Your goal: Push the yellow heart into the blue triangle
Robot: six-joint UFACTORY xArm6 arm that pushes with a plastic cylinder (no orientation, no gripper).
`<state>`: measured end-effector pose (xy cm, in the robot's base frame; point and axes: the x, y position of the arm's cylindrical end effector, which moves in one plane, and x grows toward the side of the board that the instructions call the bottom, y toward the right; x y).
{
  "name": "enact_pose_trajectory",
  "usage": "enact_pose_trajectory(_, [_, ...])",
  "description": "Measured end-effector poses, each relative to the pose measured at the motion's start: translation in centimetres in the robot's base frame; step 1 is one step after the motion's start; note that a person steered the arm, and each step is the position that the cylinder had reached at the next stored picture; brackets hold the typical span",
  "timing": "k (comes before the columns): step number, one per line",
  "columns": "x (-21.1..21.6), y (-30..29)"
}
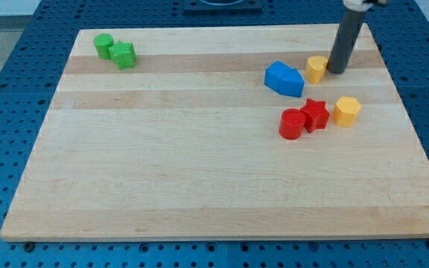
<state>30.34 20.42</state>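
The yellow heart [316, 68] lies near the view's top right on the wooden board. My tip [336, 71] touches or nearly touches its right side. Just left of the heart, with a small gap, are two blue blocks pressed together: one blue cube [277, 74] and the blue triangle [293, 83] at its lower right.
A red cylinder [292, 123], a red star [316, 115] and a yellow hexagon [346, 111] sit in a row below the blue blocks. A green cylinder [103, 45] and a green star [124, 55] lie at the top left. The board's [199, 171] right edge is near my tip.
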Motion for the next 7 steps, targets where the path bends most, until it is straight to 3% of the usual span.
enact_pose_trajectory(1, [-6.2, -1.4])
enact_pose_trajectory(2, [-8.0, -1.7])
enact_pose_trajectory(4, [-5.3, -1.9])
enact_pose_trajectory(7, [4.2, -1.8])
